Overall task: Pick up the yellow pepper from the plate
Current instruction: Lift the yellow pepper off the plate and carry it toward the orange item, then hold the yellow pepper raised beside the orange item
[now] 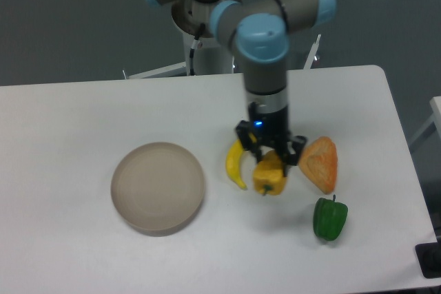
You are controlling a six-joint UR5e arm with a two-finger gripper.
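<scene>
White tabletop (83, 115) below; beige plate (158, 187) left bare. Tool (271, 161) pinched on yellow pepper (269, 174), carried well clear of the plate, between banana (238, 164) and orange wedge (320, 162). Judged light, stiff, smooth-skinned, perhaps slippery; best gripped across the lobed sides, below the stem.

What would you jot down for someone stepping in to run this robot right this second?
Hand: shut on the yellow pepper, holding it between the banana and the orange wedge; it is clear of the table.
Plate: at the table's left, nothing on it.
Green pepper: lies near the front right, untouched.
Done: pepper is gripped and off the plate.
Left: nothing of the pick-up itself; just keep the grip firm.
</scene>
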